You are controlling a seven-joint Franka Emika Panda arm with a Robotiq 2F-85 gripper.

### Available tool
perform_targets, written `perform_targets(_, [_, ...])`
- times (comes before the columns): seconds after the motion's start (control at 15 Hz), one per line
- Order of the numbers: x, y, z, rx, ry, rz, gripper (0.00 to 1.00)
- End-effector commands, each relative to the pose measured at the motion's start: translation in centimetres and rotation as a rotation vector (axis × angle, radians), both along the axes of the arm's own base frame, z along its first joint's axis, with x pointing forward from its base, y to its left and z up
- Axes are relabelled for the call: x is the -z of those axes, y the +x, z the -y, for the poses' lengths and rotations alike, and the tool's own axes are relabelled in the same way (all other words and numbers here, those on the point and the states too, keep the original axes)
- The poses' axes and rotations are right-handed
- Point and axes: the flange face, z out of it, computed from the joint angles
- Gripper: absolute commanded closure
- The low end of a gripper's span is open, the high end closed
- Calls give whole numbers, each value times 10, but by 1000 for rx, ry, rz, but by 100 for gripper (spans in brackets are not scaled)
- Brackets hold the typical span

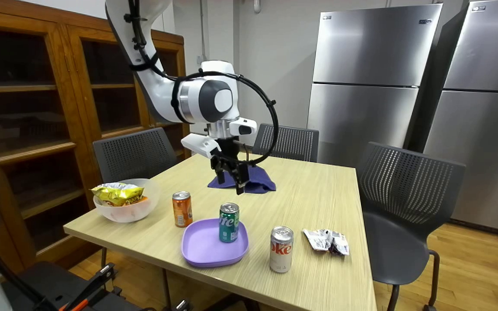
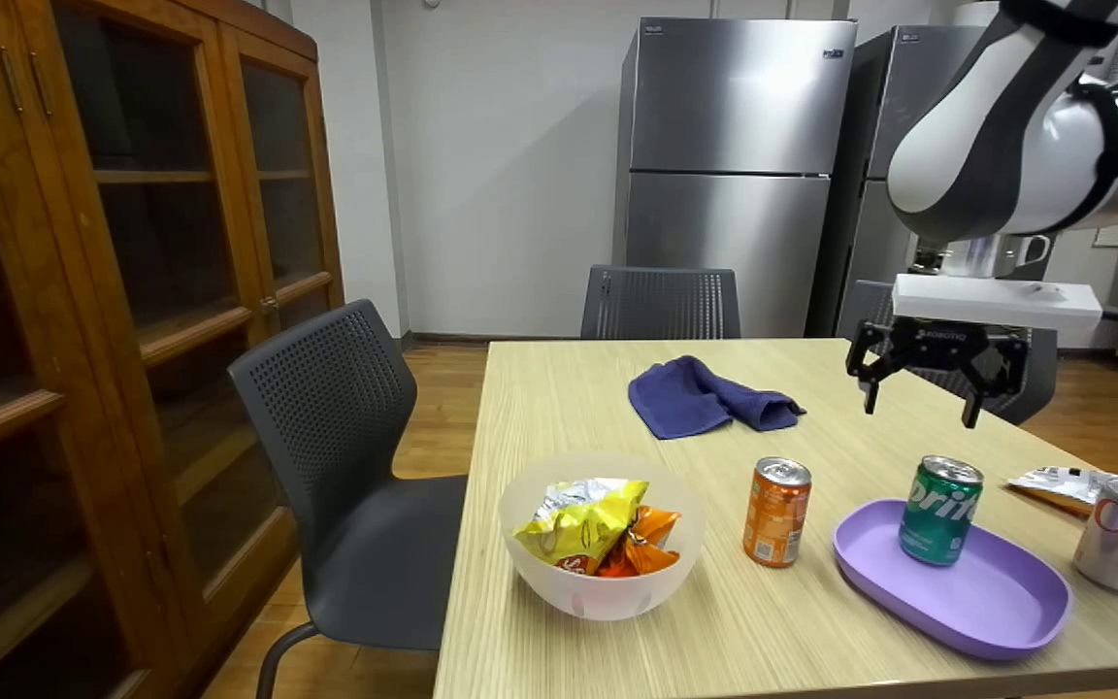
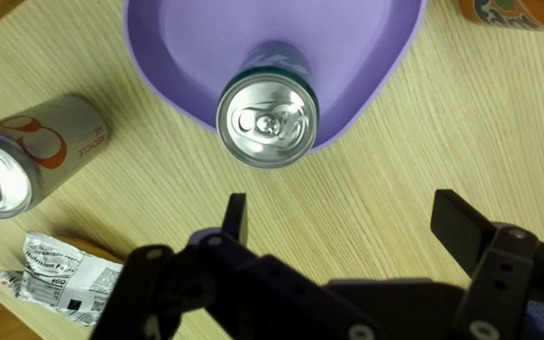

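- One green can [image 2: 940,511] stands upright on the purple plate [image 2: 996,594], a little away from the middle of it, as all three views show
- The claw [image 2: 920,412] hangs in the air above the worktop [image 2: 549,408], and it is spread wide, with both jaws standing well apart from each other
- In the wrist view, the green can is the nearest thing before the claw, and a gap is seen between these two
- On one side of the plate stands an orange can [image 2: 778,513], and on the opposite side a pale can [image 1: 281,252] with red letters; both are upright and near to the plate
- Near the pale can lies a crumpled silver packet [image 1: 322,239]
- A frosted bowl [image 2: 608,600] holds a yellow packet [image 2: 586,524] and an orange packet [image 2: 648,546]
- In both exterior views, a dark blue cloth [image 2: 685,398] lies loosely folded on the worktop, behind the cans
- Around the worktop are grey chairs [image 2: 331,417], and farther there stand steel refrigerators [image 2: 734,107] and a wooden cabinet [image 1: 71,86] with glass doors
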Motion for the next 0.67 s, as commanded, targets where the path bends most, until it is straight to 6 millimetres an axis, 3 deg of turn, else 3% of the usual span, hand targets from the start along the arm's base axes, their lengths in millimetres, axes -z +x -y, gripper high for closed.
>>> perform_targets(0.0, [-18, -1, -14, -17, -3, 36, 0])
perform_targets(0.6, [-32, -8, -62, -118, -1, 64, 0])
